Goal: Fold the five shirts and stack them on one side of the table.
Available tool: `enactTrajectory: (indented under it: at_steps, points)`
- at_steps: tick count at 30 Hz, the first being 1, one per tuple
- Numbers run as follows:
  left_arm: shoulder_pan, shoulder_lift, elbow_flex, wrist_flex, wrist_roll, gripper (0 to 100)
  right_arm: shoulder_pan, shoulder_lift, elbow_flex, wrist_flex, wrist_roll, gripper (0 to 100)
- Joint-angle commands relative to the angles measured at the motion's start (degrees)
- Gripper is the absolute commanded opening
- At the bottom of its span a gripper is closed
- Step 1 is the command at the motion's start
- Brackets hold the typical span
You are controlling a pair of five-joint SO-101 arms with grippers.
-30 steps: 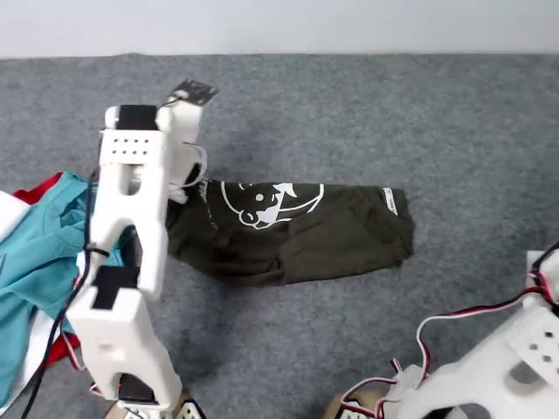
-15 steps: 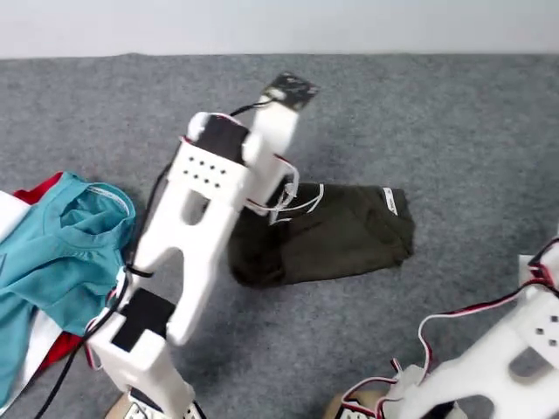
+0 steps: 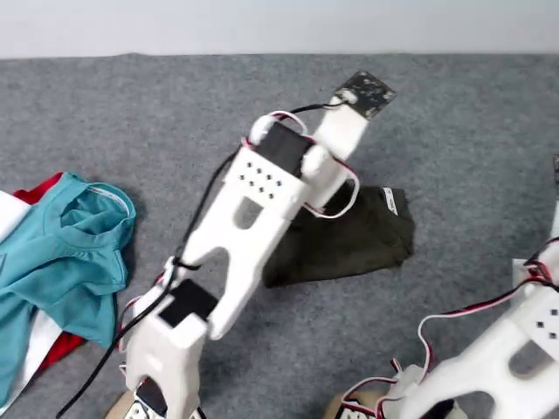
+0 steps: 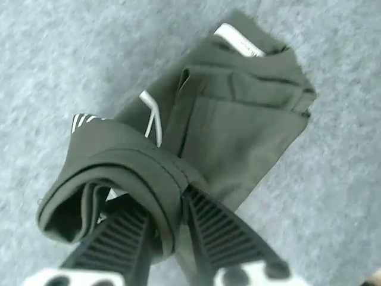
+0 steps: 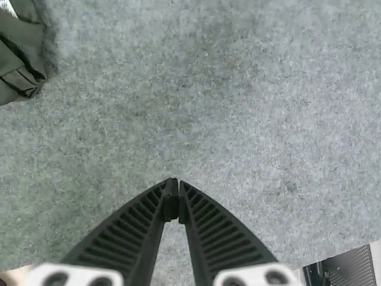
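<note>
Dark olive shirt (image 3: 362, 236) lies a little right of the centre in the high view, on the grey desk (image 3: 463, 122). It is folded into a short thick packet, and a small white label (image 3: 389, 201) shows at its upper right corner. The left arm (image 3: 253, 205) goes across the frame from the bottom left towards the upper centre, and it covers the left part of this shirt.

In the left wrist view we see the left gripper (image 4: 172, 208) with its fingers (image 4: 217, 229) closed on a folded edge of the same shirt (image 4: 244, 125). The gripped edge is raised and curls over the finger tips, while the rest of the cloth lies flat on the desk behind it. Some white lines of a print are visible in the fold.

At the left edge of the high view there is a heap of other shirts, well apart from the olive one: a teal shirt (image 3: 61, 253) on top, with a red shirt (image 3: 48, 188) and a white shirt (image 3: 10, 209) under it.

The right arm (image 3: 498, 358) is in the lower right corner. The right gripper (image 5: 172, 183) has its fingers pressed together with nothing between them, above bare desk, and we see a corner of the olive shirt (image 5: 18, 47) in the upper left of the right wrist view.
</note>
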Motion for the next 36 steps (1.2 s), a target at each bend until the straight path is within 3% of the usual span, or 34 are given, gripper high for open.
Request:
enactTrajectory:
  at_steps: [1, 5, 10, 17, 21, 25, 28, 36]
  points:
    - [2.6, 3.9, -8.2, 0.7, 1.2, 1, -0.2, -1.2, -0.3, -0.7, 0.5, 0.9]
    - [4.9, 9.8, -12.5, 1.0, 1.8, 4, -0.2, -1.2, -0.3, -0.3, 0.5, 0.9]
    - [5.6, 11.9, -15.4, 1.1, 5.2, 23, 0.7, -1.2, -0.3, -0.3, 0.4, 0.9]
    - [5.5, 0.4, -11.6, 1.2, 4.7, 23, 0.4, -1.2, -0.3, 0.7, 0.2, 0.9]
    - [1.8, -8.0, -2.9, 1.2, 3.2, 14, -0.7, -1.1, -0.3, 0.7, 0.0, 0.9]
    - [-4.7, -17.1, 8.0, 1.2, -0.2, 0, -7.2, -0.5, -0.3, 0.4, -6.2, 0.9]
    - [-9.7, -24.6, 17.5, 1.2, -2.8, 0, -15.9, 1.3, -0.4, -0.7, -12.3, 0.9]
    - [-25.3, -42.5, 39.1, 1.1, -5.8, 0, -39.5, 15.5, -0.7, -4.9, -37.5, 0.9]
